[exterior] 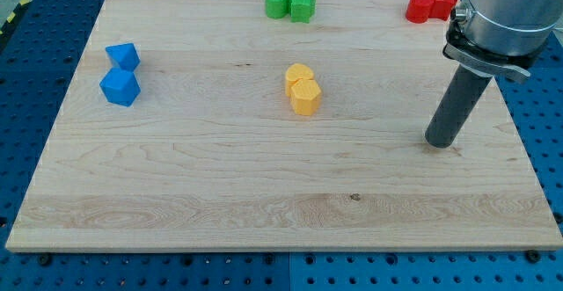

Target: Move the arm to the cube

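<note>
- Resting on the board (176,185) at the view's right, my tip (439,141) touches no block; it is a bare rod, no jaws
- Blue cube (120,87) far at 9 o'clock; yellow pair (303,89) between

The wooden board (176,177) carries 8 blocks in 4 colours. Far left: 2 blue blocks (120,87), (123,56). Centre: 2 yellow blocks (305,97), (298,75). Far edge: 2 green blocks (278,3), (303,6). Far right: 2 red blocks (419,8), (443,1).
</note>
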Motion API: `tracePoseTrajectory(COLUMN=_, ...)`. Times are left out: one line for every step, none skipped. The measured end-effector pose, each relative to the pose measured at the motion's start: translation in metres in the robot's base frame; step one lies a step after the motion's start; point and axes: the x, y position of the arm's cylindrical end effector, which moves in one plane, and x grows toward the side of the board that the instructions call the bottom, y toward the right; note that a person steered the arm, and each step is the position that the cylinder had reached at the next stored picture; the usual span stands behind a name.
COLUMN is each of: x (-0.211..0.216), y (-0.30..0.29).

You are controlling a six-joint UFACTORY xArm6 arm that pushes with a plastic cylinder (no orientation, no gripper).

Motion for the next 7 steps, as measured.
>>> tracePoseTrajectory(x=0.0000, y=0.0000)
tracePoseTrajectory(x=0.0000, y=0.0000)
tracePoseTrajectory(x=0.0000, y=-0.0059)
tracePoseTrajectory(x=0.0000, y=-0.0061)
tracePoseTrajectory(x=0.0000, y=-0.0051)
tracePoseTrajectory(x=0.0004, y=-0.0036)
tracePoseTrajectory(x=0.0063, y=-0.0028)
